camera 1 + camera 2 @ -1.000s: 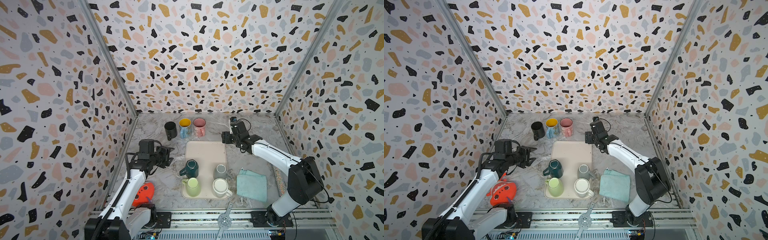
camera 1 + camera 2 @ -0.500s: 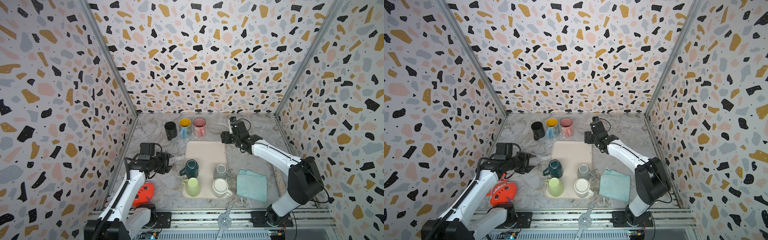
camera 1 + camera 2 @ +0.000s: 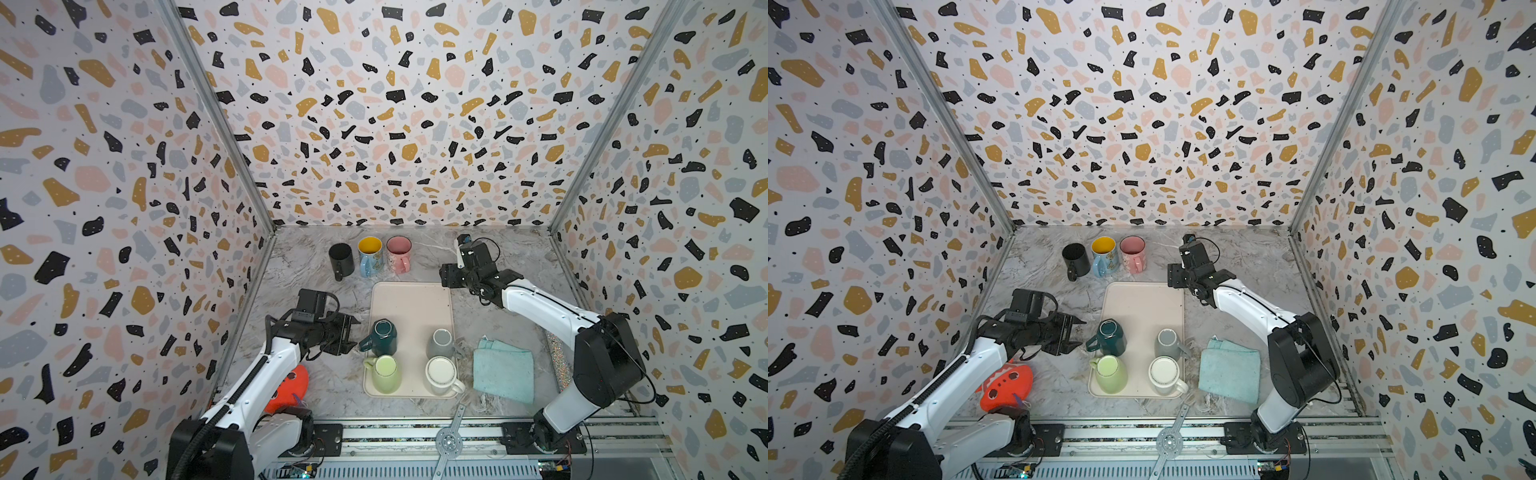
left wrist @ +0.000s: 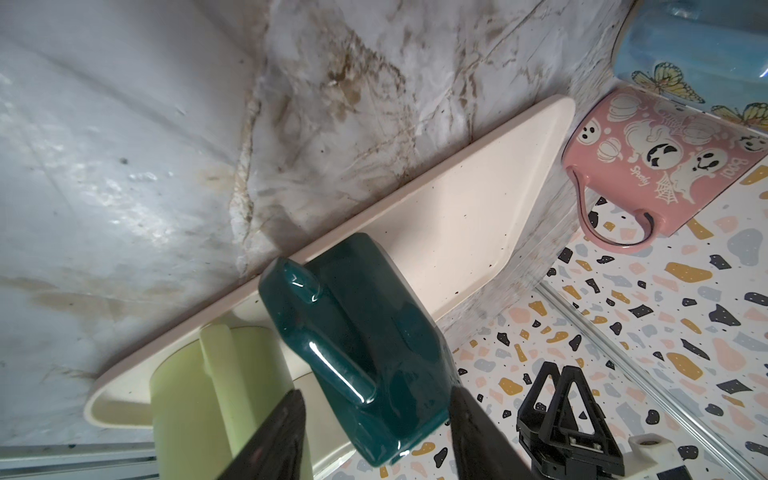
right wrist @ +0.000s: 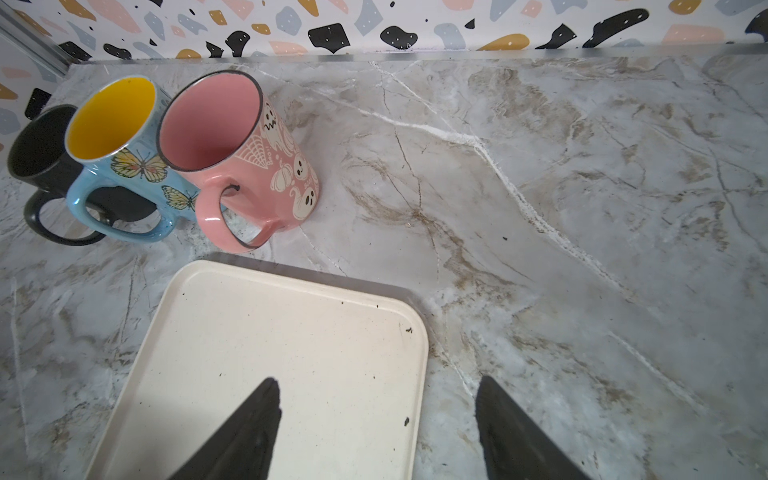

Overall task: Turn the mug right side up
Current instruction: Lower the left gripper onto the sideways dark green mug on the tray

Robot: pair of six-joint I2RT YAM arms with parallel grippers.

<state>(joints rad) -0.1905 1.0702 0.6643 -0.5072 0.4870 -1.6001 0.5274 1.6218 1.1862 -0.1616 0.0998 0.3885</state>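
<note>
Left hand [image 3: 355, 333] is held partly open and empty, just short of the inverted teal mug [image 3: 384, 334] at the cream tray's [image 3: 411, 303] left edge. Glazed ceramic is judged rigid, slippery and breakable; the body should be gripped across its sides.

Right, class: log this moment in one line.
left gripper open, facing handle of upside-down teal mug | right gripper open, empty, above tray corner

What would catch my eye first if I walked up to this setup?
The speckled terrazzo walls surround everything. A cream tray in the middle holds four mugs mouth down, and the left claw hangs open beside the dark green mug. Behind the tray stand a black mug, a blue mug and a pink mug, all upright.
</note>
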